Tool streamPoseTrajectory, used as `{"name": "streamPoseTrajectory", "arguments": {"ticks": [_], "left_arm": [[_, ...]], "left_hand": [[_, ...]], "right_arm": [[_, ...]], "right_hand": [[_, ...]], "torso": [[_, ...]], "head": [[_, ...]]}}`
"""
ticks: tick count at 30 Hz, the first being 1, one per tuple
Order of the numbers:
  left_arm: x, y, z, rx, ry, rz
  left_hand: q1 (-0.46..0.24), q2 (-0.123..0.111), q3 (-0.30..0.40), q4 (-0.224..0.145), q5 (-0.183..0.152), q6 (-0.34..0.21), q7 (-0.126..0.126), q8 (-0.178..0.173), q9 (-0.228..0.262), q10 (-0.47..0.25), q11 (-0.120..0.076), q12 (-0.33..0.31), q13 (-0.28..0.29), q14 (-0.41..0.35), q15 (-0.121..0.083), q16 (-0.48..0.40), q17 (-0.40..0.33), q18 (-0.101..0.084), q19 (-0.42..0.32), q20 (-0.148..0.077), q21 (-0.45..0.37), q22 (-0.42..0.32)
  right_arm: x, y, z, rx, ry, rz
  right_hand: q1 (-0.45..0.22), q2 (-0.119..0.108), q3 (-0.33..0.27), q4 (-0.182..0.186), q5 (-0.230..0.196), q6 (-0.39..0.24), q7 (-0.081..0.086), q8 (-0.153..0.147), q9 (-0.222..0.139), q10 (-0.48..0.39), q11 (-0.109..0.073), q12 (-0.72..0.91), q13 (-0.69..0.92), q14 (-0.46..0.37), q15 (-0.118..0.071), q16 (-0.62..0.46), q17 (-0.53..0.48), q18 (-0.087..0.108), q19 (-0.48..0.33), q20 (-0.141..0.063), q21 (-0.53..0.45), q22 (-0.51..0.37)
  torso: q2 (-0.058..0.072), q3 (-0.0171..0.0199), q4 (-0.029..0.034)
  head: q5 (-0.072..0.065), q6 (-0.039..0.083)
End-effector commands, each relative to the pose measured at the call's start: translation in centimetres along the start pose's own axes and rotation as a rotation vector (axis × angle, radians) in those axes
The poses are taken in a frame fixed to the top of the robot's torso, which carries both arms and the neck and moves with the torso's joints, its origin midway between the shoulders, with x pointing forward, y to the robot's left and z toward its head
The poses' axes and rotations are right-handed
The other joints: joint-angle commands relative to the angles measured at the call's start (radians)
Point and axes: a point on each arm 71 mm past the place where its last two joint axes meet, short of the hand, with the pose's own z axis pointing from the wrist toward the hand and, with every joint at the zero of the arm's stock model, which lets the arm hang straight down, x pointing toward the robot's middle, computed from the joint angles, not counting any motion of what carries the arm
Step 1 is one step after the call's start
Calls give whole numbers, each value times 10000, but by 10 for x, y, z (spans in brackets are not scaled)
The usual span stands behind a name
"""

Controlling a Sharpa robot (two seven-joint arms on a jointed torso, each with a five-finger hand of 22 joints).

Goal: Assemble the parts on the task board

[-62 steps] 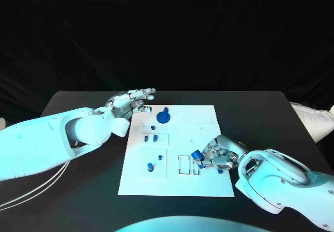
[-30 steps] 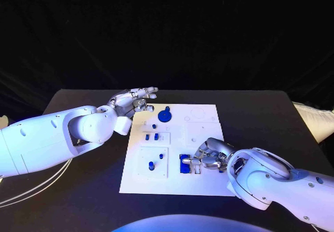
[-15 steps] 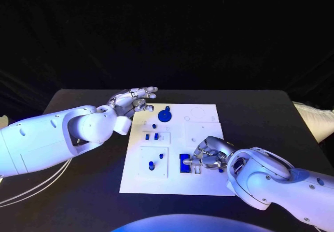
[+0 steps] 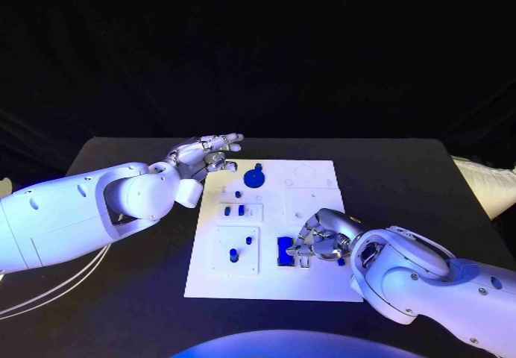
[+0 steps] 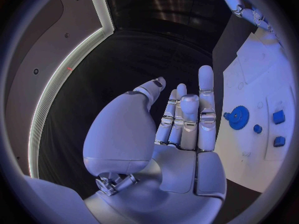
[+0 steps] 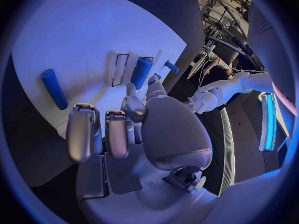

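Near side first: right hand point(image 4: 315, 242) sits low on the board point(image 4: 323, 287), roughly 5 o'clock from board centre. Fingers are curled down over a blue cylinder point(image 4: 285, 251) lying in or on the rectangular slot there. Wrist cam shows the fingertips point(image 6: 133, 91) right at the cylinder's end point(image 6: 141, 72), looks like pressing or pinching it, but I can't tell if it's actually clamped. A second, loose blue rod point(image 6: 54, 88) lies on the board beside that hand.

Centre-left of the board: small blue pegs point(image 4: 233, 256) stand in their pockets, two more point(image 4: 231, 211) further up.

Far edge, about 12 o'clock: blue gear point(image 4: 253, 179) flat on the board.

Left hand point(image 4: 206, 154) hovers off the far-left corner, about 11 o'clock, fingers apart, holding nothing.

Risks, my read:
- cylinder not square to the slot, so pushing jams or tilts it
- curled fingers drag it back out on release
- right forearm sweeps the loose rod off the board
- board is unclamped as far as I can see, so side load may shift it
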Motion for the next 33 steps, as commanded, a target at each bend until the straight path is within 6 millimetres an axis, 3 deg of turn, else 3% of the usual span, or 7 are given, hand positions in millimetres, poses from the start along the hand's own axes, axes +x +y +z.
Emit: {"name": "streamPoseTrajectory", "arguments": {"ticks": [1,4,10,21,24,26,33], "left_arm": [[2,-1,0,66,227,-33],[2,-1,0,70,208,-28],[2,0,1,65,231,-34],[2,0,1,63,228,-32],[2,-1,0,63,220,-30],[2,-1,0,64,215,-29],[2,-1,0,64,224,-31]], "left_hand": [[0,88,-56,-3,34,-95,-7,-6,1,-32,59,-1,-9,-58,-18,-11,-14,180,63,14,-65,-8],[0,88,-56,-3,34,-95,-7,-6,1,-32,59,-1,-9,-58,-18,-11,-14,180,63,14,-65,-8],[0,88,-56,-3,34,-95,-7,-6,1,-32,59,-1,-9,-58,-18,-11,-14,180,63,14,-65,-8],[0,88,-56,-3,34,-95,-7,-6,1,-32,59,-1,-9,-58,-18,-11,-14,180,63,14,-65,-8],[0,88,-56,-3,34,-95,-7,-6,1,-32,59,-1,-9,-58,-18,-11,-14,180,63,14,-65,-8],[0,88,-56,-3,34,-95,-7,-6,1,-32,59,-1,-9,-58,-18,-11,-14,180,63,14,-65,-8],[0,88,-56,-3,34,-95,-7,-6,1,-32,59,-1,-9,-58,-18,-11,-14,180,63,14,-65,-8]], "right_arm": [[-1,0,-1,-170,-184,-314],[1,2,-1,-230,-109,-361],[5,5,-1,-334,-2,-474],[11,5,3,-260,225,-932],[12,4,4,-163,216,-1032],[12,3,6,-103,121,-1090],[11,2,9,48,-286,-1205]], "right_hand": [[114,-1,4,-62,18,39,-39,39,11,59,-46,37,20,781,-70,50,1087,-92,21,-88,68,23],[87,-24,-45,-67,-20,103,-54,77,42,114,-59,148,106,787,-76,70,1124,-99,33,-93,91,59],[93,-16,-92,-97,-94,255,-120,178,111,256,-106,439,323,804,-110,122,1215,-119,70,-112,162,169],[202,32,-116,-201,-237,387,-211,299,205,437,-184,820,615,819,-173,172,1304,-138,105,-163,229,272],[363,110,-63,-307,-308,410,-244,331,237,486,-216,922,701,824,-203,189,1336,-143,114,-192,248,302],[517,239,26,-407,-633,426,-271,360,268,524,-243,1009,779,825,-228,196,1351,-148,119,-218,260,322],[674,407,151,-521,-730,476,-325,409,311,632,-288,1285,996,825,-261,200,1360,-153,127,-246,276,350]], "torso": [[-4,1,-4],[-6,5,-23],[-1,-1,16],[8,2,19],[6,0,20],[7,-3,18],[1,2,14]], "head": [[-8,-6],[-11,-7],[-36,-13],[-12,-51],[-3,-58],[0,-68],[14,-83]]}}
